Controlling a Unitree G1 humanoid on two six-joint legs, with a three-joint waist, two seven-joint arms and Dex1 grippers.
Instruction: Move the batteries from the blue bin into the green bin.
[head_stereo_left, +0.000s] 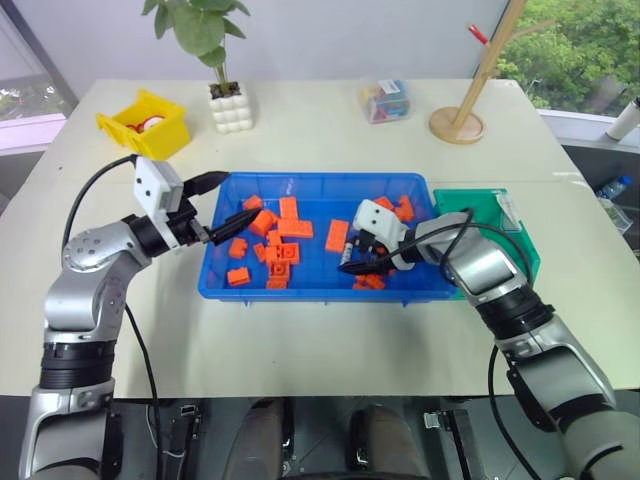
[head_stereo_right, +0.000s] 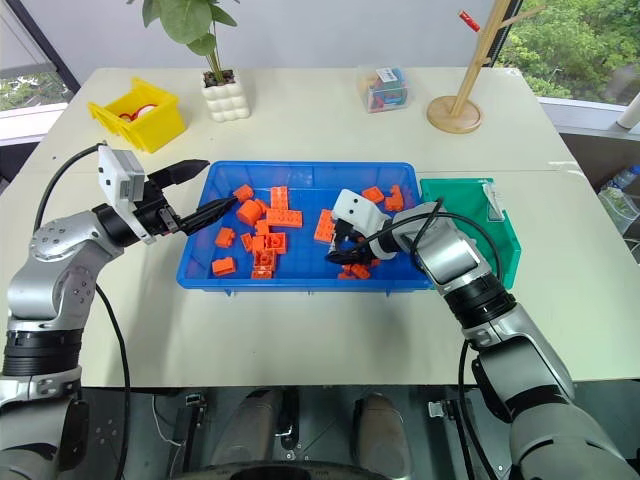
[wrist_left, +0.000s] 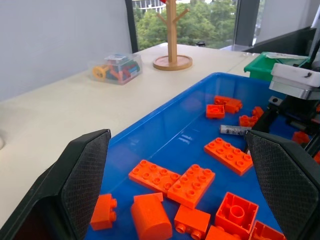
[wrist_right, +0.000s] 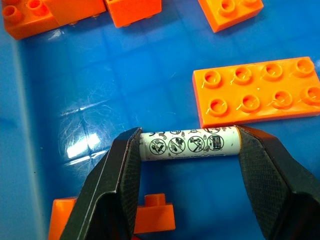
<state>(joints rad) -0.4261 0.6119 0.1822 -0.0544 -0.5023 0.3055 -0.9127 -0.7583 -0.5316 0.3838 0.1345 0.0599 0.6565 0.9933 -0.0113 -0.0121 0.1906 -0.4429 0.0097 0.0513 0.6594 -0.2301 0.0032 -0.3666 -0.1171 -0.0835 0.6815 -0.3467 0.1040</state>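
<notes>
- A battery (wrist_right: 189, 143) is pinched end to end between the two black fingers of the right gripper (wrist_right: 189, 165), low inside the blue bin (head_stereo_left: 310, 188), beside a flat orange brick (wrist_right: 257, 92).
- The left gripper (head_stereo_left: 222, 205) is held over the left end of the blue bin, with its fingers spread apart and nothing between them.
- The green bin (head_stereo_left: 520, 240) is seen just beside the right end of the blue bin.

Between two spread black fingers (wrist_left: 82, 175), the blue bin (wrist_left: 165, 120) holds scattered orange bricks (wrist_left: 190, 184) and one battery (wrist_left: 235, 130) at center right, with the green bin (wrist_left: 262, 62) and a wooden stand (wrist_left: 172, 30) beyond.
</notes>
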